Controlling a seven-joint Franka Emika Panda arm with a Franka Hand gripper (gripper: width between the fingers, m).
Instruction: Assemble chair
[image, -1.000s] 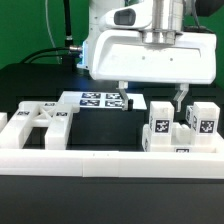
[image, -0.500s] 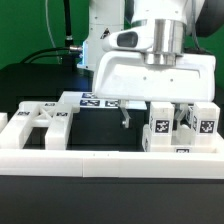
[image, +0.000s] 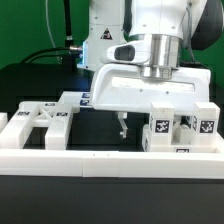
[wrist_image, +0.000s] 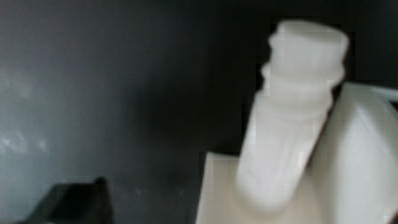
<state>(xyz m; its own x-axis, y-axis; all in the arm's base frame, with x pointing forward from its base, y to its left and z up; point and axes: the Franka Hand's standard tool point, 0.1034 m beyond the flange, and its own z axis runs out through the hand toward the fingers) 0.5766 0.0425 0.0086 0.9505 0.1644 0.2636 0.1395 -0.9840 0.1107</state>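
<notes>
Currently the chair is loose parts on the dark counter (image: 40, 85), all just behind the long white border rail (image: 100, 160). Flat chair parts (image: 40, 120) sit at the exterior view's left and upright chair blocks (image: 160, 130) at its right, with a strip of dark counter between the two groups.

The white hand body (image: 150, 88) fills the middle of the exterior view. It covers most of the marker board (image: 75, 99) and overlaps the tops of the blocks. A black cable (image: 66, 25) runs down in front of the green backdrop behind the arm.

Only one of the fingers (image: 122, 127) is visible. It is thin and light grey, hangs over the gap beside the blocks and touches nothing. Its partner is hidden among or behind the blocks, so the fingers read as spread with nothing clamped. I can't tell whether a block sits between them.

In the wrist view a ridged white bar (wrist_image: 294, 120) stands upright, very close and blurred, against a flat white face. I can't tell which chair part it is.

Versus a second ago, the hand has come down. The fingertips were above the block tops and the visible one is now at block height. The marker board was mostly in view and is now mostly covered. The chair parts haven't shifted.
</notes>
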